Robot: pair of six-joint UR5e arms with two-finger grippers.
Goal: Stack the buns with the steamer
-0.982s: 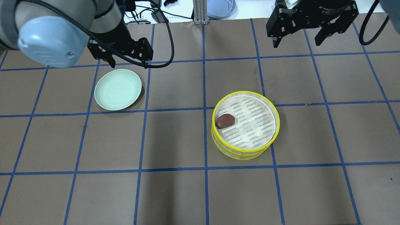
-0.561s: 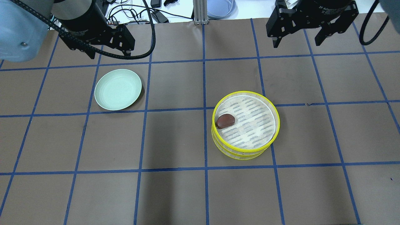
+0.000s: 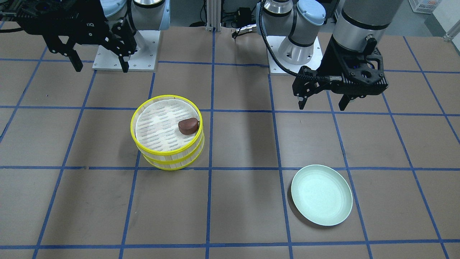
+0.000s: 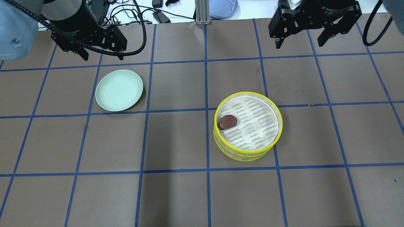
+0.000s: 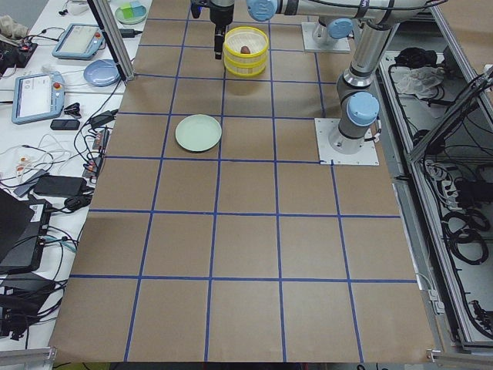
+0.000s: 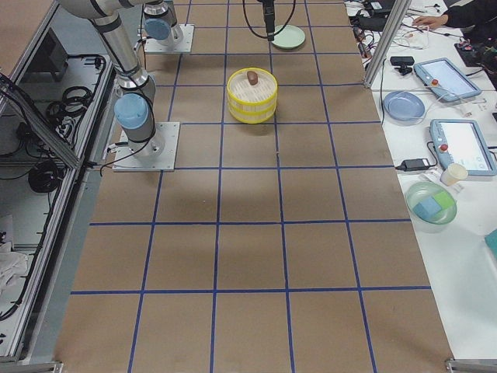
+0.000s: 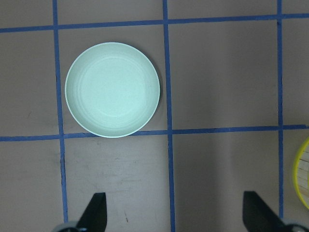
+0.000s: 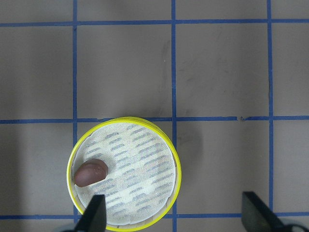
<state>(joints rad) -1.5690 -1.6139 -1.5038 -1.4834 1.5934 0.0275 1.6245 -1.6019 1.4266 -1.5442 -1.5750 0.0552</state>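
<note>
Both jaws gape empty: I see the steamer (image 4: 243, 155) with a brown bun (image 4: 228, 122) low ahead of my right gripper (image 4: 300, 44), the plate (image 4: 119, 90) ahead of my left gripper (image 4: 103, 58).

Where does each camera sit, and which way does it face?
Front: across table, facing robot; left gripper on view's right, right gripper opposite.
Overhead: behind the robot, looking down; both grippers.
Exterior left: table end; left arm near.
Exterior right: opposite end; right arm near.
Left wrist: straight down on plate; fingertips.
Right wrist: straight down on steamer; fingertips.
Shared: front and overhead show bun in steamer.
</note>
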